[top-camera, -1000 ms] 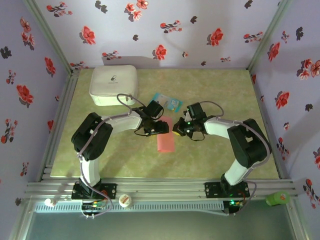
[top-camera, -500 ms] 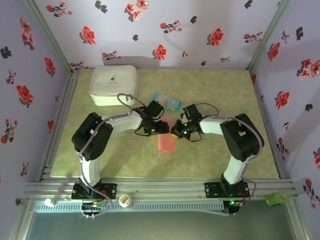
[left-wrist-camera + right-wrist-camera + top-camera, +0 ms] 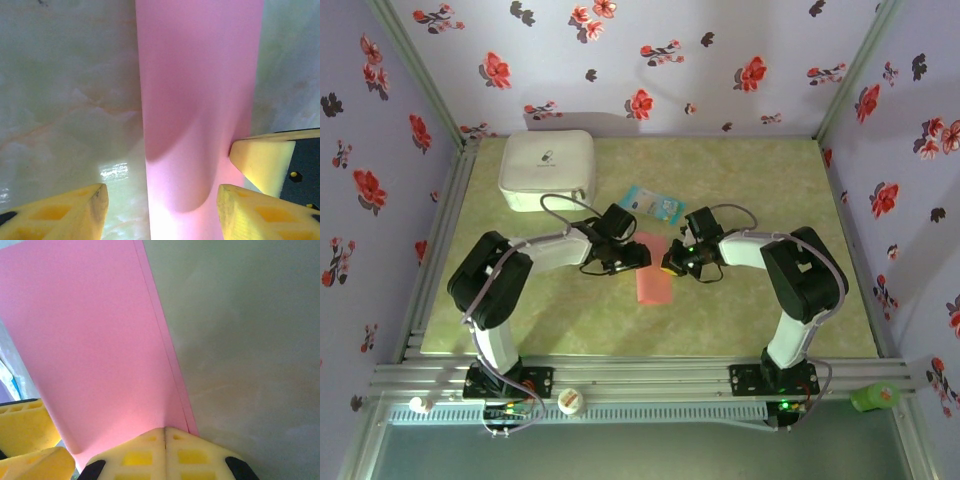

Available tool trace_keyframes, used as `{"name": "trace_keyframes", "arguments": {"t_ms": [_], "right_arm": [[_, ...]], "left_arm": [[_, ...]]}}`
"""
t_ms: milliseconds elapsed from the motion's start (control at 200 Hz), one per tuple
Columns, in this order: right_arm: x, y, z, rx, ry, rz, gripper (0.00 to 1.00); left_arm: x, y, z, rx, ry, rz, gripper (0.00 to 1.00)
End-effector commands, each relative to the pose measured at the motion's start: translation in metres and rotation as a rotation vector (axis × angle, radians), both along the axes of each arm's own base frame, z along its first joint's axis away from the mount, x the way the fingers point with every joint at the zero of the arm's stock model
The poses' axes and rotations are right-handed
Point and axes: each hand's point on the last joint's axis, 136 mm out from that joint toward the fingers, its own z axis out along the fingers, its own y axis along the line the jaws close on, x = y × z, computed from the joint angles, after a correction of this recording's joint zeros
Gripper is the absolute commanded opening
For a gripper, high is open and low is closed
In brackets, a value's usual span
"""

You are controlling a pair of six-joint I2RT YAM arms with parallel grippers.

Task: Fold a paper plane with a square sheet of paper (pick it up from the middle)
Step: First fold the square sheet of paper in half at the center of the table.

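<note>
From above, a pale green marbled table (image 3: 520,310) sits inside lilac walls (image 3: 720,90) printed with red flowers. The folded pink paper (image 3: 652,282) lies at centre, between the left gripper (image 3: 638,256) and the right gripper (image 3: 670,265). A white case (image 3: 547,170) sits upper left, and a blue packet (image 3: 652,204) lies just above the paper.

Left wrist: the paper (image 3: 200,100) runs top to bottom, with the left gripper (image 3: 162,210) spread apart across its left edge.

Right wrist: the right gripper (image 3: 165,455) is pressed together at the paper's (image 3: 100,350) lower edge. Whether it pinches the paper cannot be told.
</note>
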Motion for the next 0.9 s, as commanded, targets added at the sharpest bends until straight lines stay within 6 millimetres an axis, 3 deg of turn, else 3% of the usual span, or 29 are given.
{"name": "trace_keyframes", "arguments": {"t_ms": [0, 210, 645, 895], "right_arm": [[-0.013, -0.013, -0.023, -0.090, 0.073, -0.015, 0.00], [-0.014, -0.014, -0.025, -0.095, 0.080, -0.021, 0.00], [-0.010, -0.011, -0.018, -0.077, 0.068, -0.020, 0.00], [-0.006, -0.006, -0.012, -0.049, 0.056, -0.025, 0.01]], "left_arm": [[0.001, -0.009, 0.010, -0.078, -0.008, 0.003, 0.58], [0.002, -0.014, 0.011, -0.111, -0.017, 0.000, 0.54], [-0.002, -0.005, -0.014, -0.033, 0.041, 0.017, 0.42], [-0.005, 0.000, -0.023, 0.011, 0.060, 0.007, 0.41]]}}
